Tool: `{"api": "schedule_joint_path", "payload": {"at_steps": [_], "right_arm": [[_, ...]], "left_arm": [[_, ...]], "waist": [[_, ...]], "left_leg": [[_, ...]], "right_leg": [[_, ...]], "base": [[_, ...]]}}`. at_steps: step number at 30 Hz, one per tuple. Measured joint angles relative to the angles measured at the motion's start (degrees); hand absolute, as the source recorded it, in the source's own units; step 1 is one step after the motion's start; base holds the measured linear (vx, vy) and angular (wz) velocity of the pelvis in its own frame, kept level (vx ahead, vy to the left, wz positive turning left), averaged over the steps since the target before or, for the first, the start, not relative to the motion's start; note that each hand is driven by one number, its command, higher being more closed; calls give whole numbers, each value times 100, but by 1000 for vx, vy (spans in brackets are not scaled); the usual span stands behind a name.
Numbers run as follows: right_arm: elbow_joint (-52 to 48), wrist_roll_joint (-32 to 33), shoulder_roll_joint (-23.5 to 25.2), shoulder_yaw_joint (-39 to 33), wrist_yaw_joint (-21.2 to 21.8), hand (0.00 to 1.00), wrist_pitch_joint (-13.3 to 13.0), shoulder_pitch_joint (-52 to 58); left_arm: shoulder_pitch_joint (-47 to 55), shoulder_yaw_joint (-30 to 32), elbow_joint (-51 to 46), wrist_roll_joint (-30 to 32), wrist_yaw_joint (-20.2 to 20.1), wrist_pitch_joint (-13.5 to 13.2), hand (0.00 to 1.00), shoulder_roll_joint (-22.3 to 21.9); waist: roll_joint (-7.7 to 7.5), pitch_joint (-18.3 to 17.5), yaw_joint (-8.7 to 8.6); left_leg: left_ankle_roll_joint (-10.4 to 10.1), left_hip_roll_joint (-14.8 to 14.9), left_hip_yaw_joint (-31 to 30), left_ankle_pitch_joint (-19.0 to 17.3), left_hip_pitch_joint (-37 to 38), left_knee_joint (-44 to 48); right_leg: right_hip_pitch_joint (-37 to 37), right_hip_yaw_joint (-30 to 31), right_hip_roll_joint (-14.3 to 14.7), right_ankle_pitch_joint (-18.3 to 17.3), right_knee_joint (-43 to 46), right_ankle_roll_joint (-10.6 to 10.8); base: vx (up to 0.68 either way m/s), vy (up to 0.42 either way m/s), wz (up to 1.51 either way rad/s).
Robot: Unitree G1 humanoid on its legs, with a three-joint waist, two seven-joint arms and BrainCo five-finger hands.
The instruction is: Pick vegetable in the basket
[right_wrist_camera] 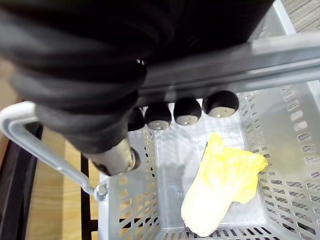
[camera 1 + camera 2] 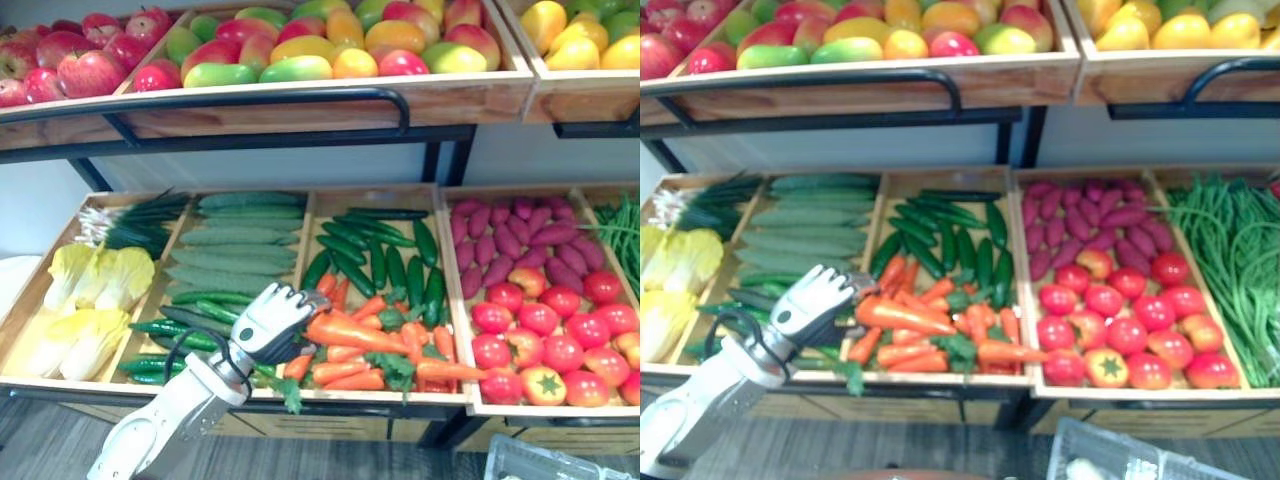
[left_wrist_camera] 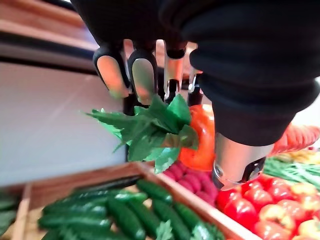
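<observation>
My left hand is over the carrot bin on the lower shelf, its fingers curled round an orange carrot that sticks out to the right. In the left wrist view that carrot and its green leaves sit between the fingertips and the thumb. My right hand is shut on the grey handle of a white plastic basket. A yellow-white leafy cabbage lies in the basket. The basket's corner shows at the bottom right of the eye views.
The lower shelf holds yellow cabbages, long cucumbers, small dark cucumbers, purple sweet potatoes, tomatoes and green beans. A dark rail fronts the upper shelf of apples and mangoes.
</observation>
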Motion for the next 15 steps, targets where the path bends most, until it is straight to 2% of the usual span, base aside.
{"api": "schedule_joint_path", "payload": {"at_steps": [5,10,13,15], "right_arm": [[-286,-4,-95,-5,3,100,11,71],[-517,-36,-171,-46,3,100,76,121],[-781,-54,-302,-47,3,100,118,105],[-1062,-54,-403,-51,0,100,136,87]], "left_arm": [[-723,-743,-50,-25,-7,-145,100,36],[-1231,-1262,-48,-29,-11,-239,100,35],[-1533,-1663,4,-37,-17,-287,100,18],[-1853,-1987,49,-40,-25,-290,100,-15]], "waist": [[-33,-10,-48],[-46,-19,-81],[-43,-23,-209],[-30,-31,-224]], "left_leg": [[5,22,366,-13,55,0],[17,42,656,-36,262,0],[-10,73,849,-63,351,0],[-28,92,1013,-77,400,2]], "right_leg": [[-127,299,-7,201,-130,49],[-122,570,17,254,-115,105],[-164,746,62,284,-118,104],[-217,910,99,322,-108,100]], "base": [[2,24,-32],[54,11,-32],[39,-1,-27],[15,2,-37]]}}
